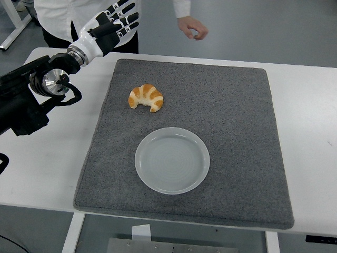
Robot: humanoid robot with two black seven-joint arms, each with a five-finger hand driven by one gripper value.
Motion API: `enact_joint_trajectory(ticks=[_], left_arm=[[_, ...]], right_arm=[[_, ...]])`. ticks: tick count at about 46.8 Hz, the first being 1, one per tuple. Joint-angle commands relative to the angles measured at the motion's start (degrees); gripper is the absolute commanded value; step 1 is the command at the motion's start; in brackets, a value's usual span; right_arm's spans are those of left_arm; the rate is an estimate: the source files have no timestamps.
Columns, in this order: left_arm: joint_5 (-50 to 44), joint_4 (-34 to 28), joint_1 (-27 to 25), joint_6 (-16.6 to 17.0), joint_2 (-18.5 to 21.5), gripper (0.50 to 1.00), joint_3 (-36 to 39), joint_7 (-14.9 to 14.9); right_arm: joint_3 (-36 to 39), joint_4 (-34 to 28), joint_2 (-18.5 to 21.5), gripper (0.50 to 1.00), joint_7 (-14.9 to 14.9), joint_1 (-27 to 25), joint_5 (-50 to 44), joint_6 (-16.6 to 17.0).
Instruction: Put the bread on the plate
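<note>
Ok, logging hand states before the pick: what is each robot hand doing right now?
Left robot hand: open, fingers extended, holding nothing, raised beyond the table's far left corner.
Right robot hand: not in view.

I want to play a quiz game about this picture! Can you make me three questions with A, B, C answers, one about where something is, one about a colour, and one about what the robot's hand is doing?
1. Where is the croissant?
A. On the plate
B. On the grey mat, beyond the plate
C. In the robot's hand

2. What colour is the mat?
A. Grey
B. Red
C. Yellow

3. What is the left hand doing?
A. Squeezing the croissant
B. Lifting the plate
C. Holding nothing, fingers stretched out

Answers:
1. B, the croissant lies on the mat, apart from the plate, on its far side.
2. A, the mat is dark grey on a white table.
3. C, the left hand is up at the table's far left corner, fingers straight, with nothing in it.
</note>
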Motion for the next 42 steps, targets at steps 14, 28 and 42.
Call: enact_joint_trajectory(ticks=[14, 28, 42], left_arm=[[0.00, 0.08, 0.34, 0.00, 0.00, 0.992, -0.08, 0.00], [0.00, 0.17, 0.43, 0.00, 0.00, 0.992, -0.17, -0.09], [0.18, 0.96, 0.43, 0.09, 0.18, 0.992, -0.25, -0.09]], right_arm=[[0.00, 0.00, 0.00, 0.952, 0.00, 0.00, 0.02, 0.00], [0.00, 0.00, 0.00, 0.952, 0.00, 0.00, 0.02, 0.00], [0.00, 0.00, 0.00, 0.952, 0.00, 0.00, 0.02, 0.00]])
